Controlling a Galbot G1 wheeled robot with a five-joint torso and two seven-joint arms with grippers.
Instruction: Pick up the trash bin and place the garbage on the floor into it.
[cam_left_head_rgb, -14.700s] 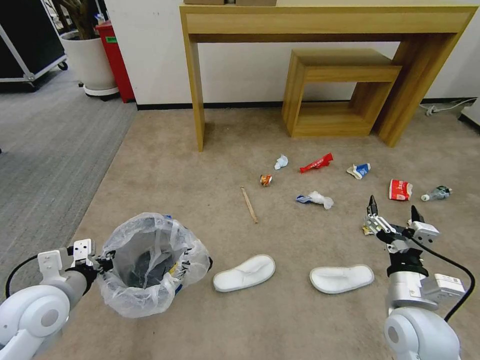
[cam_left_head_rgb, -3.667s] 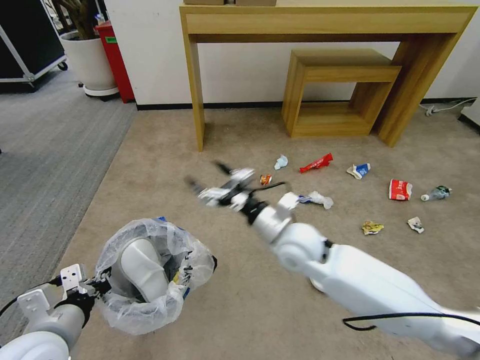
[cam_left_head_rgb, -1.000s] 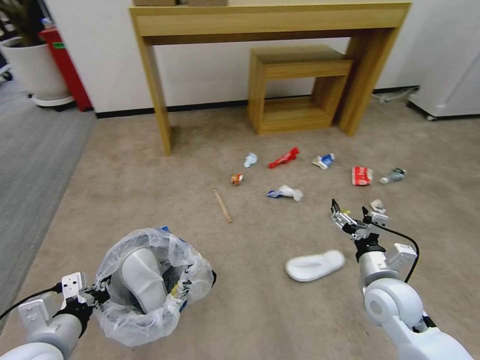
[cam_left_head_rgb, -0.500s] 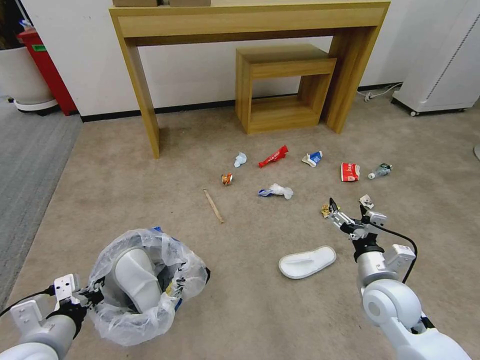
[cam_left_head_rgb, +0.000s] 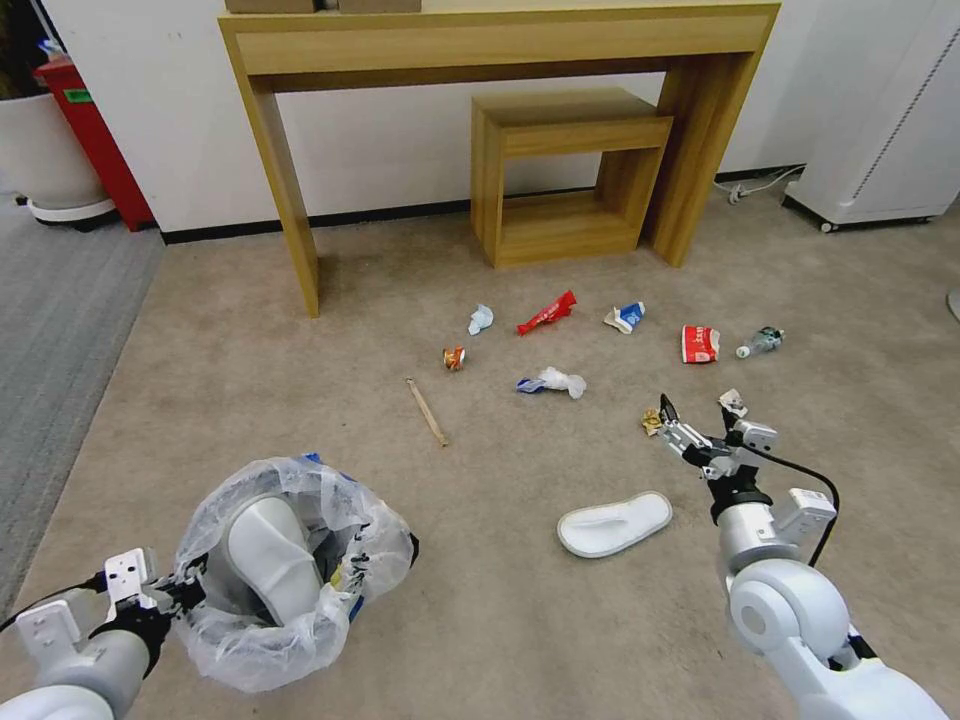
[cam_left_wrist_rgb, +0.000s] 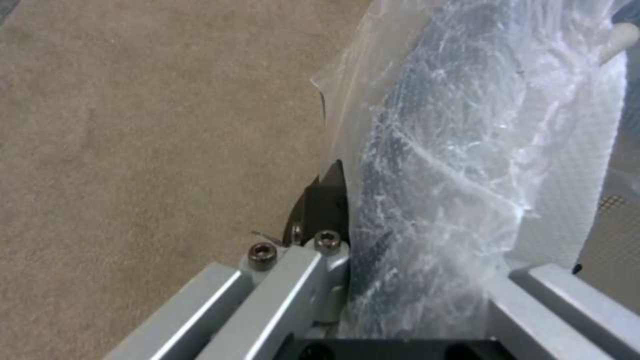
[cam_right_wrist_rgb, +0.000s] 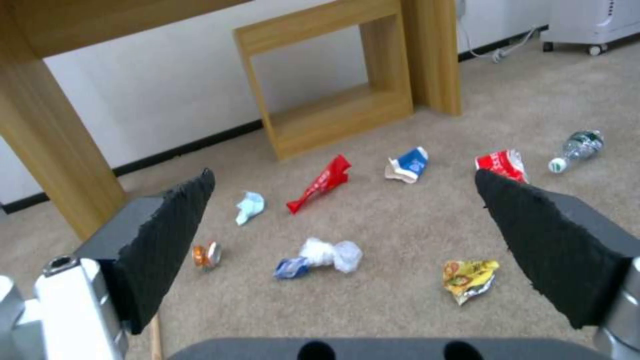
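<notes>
Landmark: tall light-wood console table (cam_left_head_rgb: 280, 60) against the white wall; places below are given from it.
Trash bin: small round blue bin with a translucent white plastic liner (cam_left_head_rgb: 290, 575), well out from the table's left leg, held off the beige short-pile carpet floor (cam_left_head_rgb: 250, 380); one white cloth slipper (cam_left_head_rgb: 265, 560) stands in it.
Left gripper (cam_left_head_rgb: 178, 598): at the bin's rim on its left side, fingers pinched onto rim and liner (the left wrist view shows plastic (cam_left_wrist_rgb: 453, 165) bunched between them).
Right gripper (cam_left_head_rgb: 700, 425): out from the table's right leg, raised over the carpet, fingers spread wide and holding nothing.
Step in hand: by my reading, bin already lifted, collection under way, the free arm lining up on its next piece.
Nearest pieces: crumpled yellow wrapper (cam_right_wrist_rgb: 470, 279), touching nothing, just table-ward of the right gripper; second white slipper (cam_left_head_rgb: 615, 523) flat on the carpet, farther from the table than that gripper.
Other litter (all nearer the table): long red wrapper (cam_left_head_rgb: 547, 312), blue-white carton (cam_left_head_rgb: 625, 317), red packet (cam_left_head_rgb: 700, 343), clear bottle (cam_left_head_rgb: 760, 342), white tissue wad (cam_left_head_rgb: 553, 382), wooden stick (cam_left_head_rgb: 427, 411).
Next move calls for: probably lowering the spread fingers squarely over one thin, soft piece, closing low against the pile.
Writing: black marks on the liner, white marks on the red packet; neither can be read.
</notes>
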